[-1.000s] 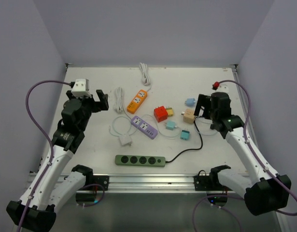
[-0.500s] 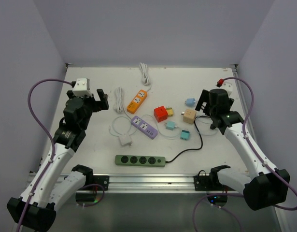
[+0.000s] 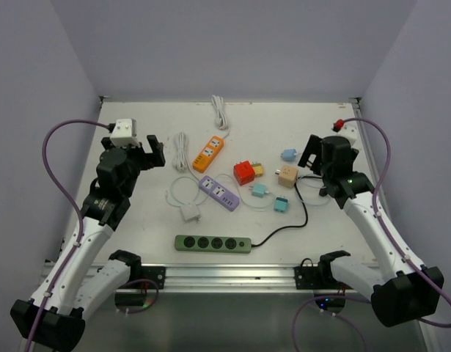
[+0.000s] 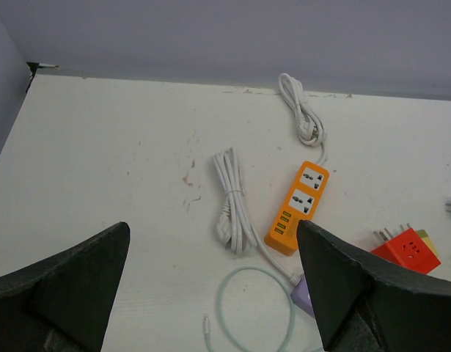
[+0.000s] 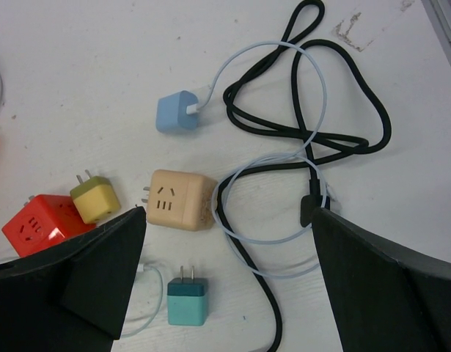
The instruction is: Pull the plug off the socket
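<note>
A red socket cube (image 3: 244, 173) lies mid-table with a yellow plug (image 3: 258, 170) against its right side. In the right wrist view the yellow plug (image 5: 94, 199) touches the red cube (image 5: 38, 226) with its prongs bare. A beige socket cube (image 5: 181, 199) and a teal charger (image 5: 187, 301) lie below my right gripper (image 5: 229, 220), which is open and empty. My left gripper (image 4: 213, 242) is open and empty above a pale cable loop, left of the orange power strip (image 4: 298, 207) and the purple strip (image 3: 218, 192).
A green power strip (image 3: 213, 243) with a black cord (image 5: 342, 110) lies near the front edge. There are also a light blue charger (image 5: 175, 112), a white adapter (image 3: 190, 213), a bundled white cord (image 4: 232, 198) and another white cable (image 4: 302, 114) at the back.
My right gripper has shifted slightly up and to the right over the table. The left arm has barely moved. Nothing on the table has moved.
</note>
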Robot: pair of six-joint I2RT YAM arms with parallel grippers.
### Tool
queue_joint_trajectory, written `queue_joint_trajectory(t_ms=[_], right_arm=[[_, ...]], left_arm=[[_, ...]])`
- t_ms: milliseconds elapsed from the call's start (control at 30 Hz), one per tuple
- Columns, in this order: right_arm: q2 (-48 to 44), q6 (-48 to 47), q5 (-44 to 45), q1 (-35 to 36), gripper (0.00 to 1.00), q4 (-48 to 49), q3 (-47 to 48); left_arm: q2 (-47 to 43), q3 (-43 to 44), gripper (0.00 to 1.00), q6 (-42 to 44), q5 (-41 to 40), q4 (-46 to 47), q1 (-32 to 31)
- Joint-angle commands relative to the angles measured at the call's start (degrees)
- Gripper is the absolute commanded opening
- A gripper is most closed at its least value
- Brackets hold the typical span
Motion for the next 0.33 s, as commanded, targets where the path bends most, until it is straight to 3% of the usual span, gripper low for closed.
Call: queue_joint_trajectory(t_ms=[0, 200, 300], right_arm=[[-1.2, -0.2, 1.2, 0.3, 0.99, 1.6, -0.3], [-1.2, -0.5, 0.0, 0.3, 0.95, 0.6, 0.2], [-1.4, 0.3, -0.2, 0.3, 0.98, 0.9, 0.6]], left_arm=[[-0.3, 0.0, 1.00, 0.5, -1.0, 1.9, -0.1], [-0.3, -0.1, 1.00, 0.7, -1.2, 2.0, -0.1], [-0.3, -0.1, 1.00, 0.7, -1.7, 2.0, -0.1]])
